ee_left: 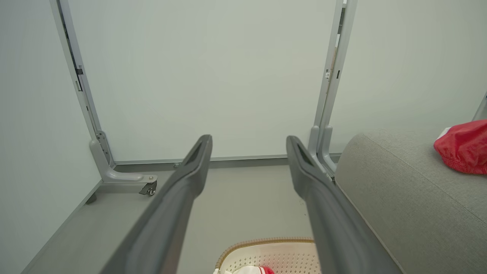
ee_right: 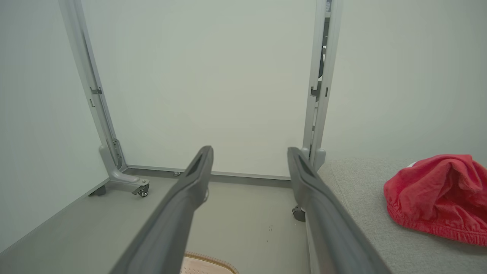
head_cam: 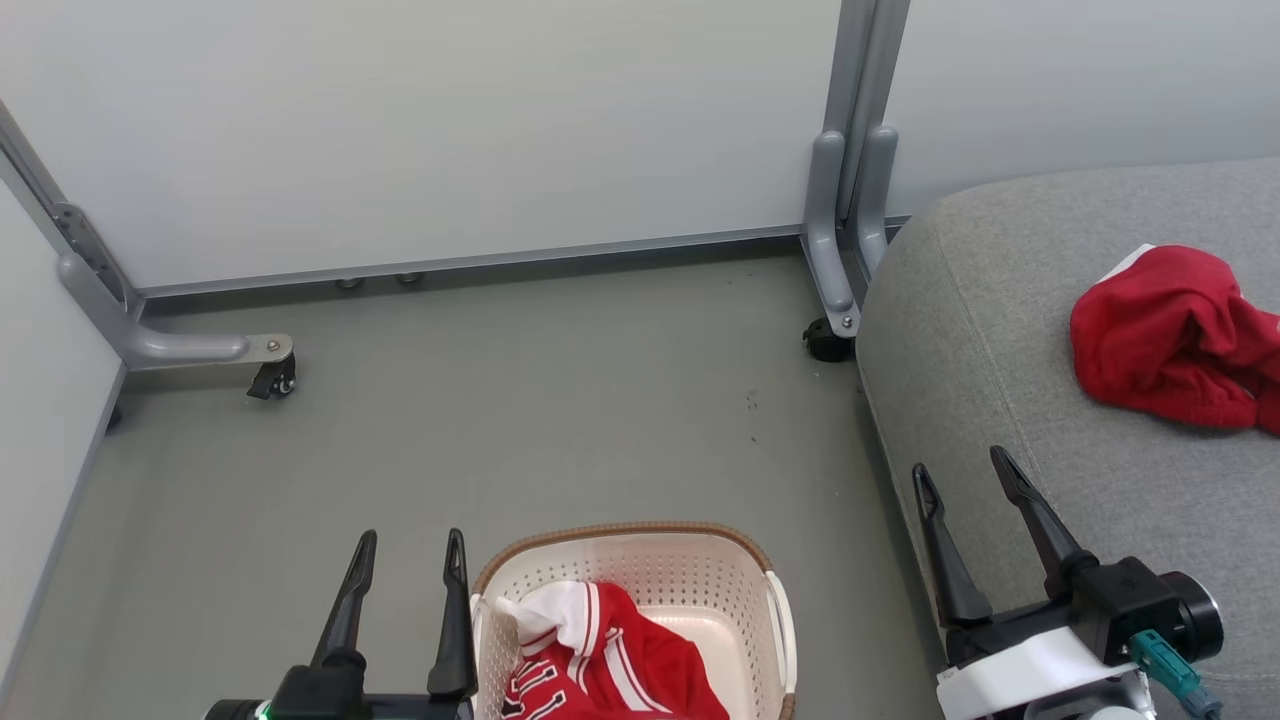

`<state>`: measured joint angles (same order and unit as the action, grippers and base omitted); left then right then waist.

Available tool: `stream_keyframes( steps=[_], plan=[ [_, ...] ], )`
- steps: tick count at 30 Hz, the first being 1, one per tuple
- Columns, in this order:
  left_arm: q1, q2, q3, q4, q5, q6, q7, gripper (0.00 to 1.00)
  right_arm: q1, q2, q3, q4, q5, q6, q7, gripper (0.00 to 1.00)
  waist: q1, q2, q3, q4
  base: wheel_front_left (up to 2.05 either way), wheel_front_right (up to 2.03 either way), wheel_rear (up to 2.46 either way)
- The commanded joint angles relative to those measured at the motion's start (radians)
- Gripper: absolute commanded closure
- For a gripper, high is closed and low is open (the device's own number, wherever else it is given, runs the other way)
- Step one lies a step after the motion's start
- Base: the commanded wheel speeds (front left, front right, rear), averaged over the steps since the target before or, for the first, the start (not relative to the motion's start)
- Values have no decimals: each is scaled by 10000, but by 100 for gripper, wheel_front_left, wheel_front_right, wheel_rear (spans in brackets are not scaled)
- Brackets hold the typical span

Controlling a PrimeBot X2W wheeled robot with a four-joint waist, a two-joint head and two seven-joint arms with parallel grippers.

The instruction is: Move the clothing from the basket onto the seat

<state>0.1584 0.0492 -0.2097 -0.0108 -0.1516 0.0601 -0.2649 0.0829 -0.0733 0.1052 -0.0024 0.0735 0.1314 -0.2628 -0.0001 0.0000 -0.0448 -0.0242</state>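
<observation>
Two garments lie apart: the red jersey in the basket just right of the spread, empty left gripper, and a crumpled red garment on the grey seat, right of the spread, empty right gripper.

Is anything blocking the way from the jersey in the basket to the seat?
Nothing visible. The jersey lies uncovered in the basket; the seat beside it has open room near the red garment.

The grey floor carries the basket; right of the basket stands the seat, a red garment crumpled on it.
</observation>
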Motion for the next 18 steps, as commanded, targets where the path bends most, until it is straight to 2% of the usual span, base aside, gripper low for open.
stream_keyframes(
  steps=[1,18],
  plan=[
    [142,25,-1,24,117,-75,9,0,130,26,-37,33,45,-13,-30,0,1,0,16,4,0,0,0],
    [-44,25,16,293,4,-107,9,0,45,113,19,154,116,-13,-30,0,1,0,177,82,0,0,0]
  ],
)
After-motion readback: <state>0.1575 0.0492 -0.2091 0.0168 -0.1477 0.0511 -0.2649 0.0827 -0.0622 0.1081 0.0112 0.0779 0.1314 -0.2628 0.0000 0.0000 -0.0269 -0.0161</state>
